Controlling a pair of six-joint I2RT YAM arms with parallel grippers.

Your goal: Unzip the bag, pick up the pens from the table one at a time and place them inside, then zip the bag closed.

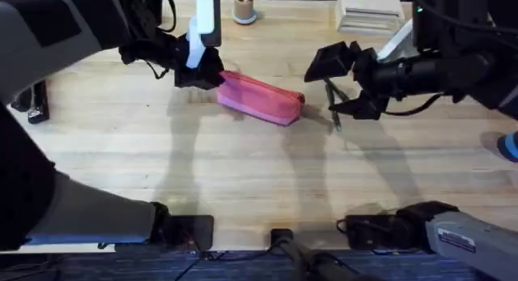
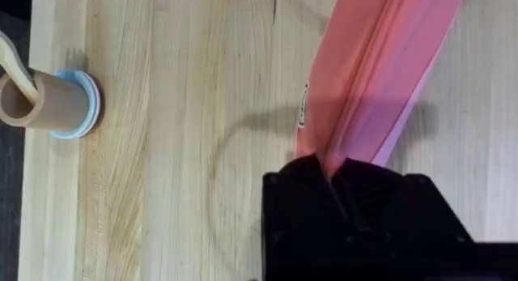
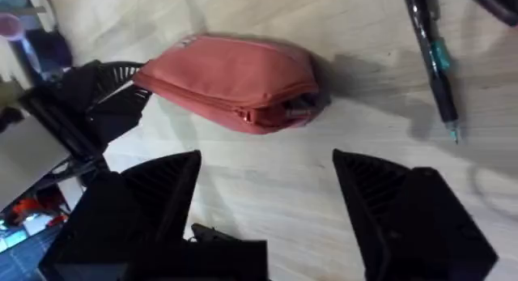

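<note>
Pink fabric bag (image 1: 261, 97) is laid flat on the light wood counter (image 1: 243, 176), upper centre of the overhead frame, long axis angled from upper left down to lower right. Zipper is seen closed along its top. Its left end is pinched by the left tool (image 2: 338, 174). Dark pens (image 1: 333, 105) are laid on the counter just right of the bag's right end, apart from it.
</note>
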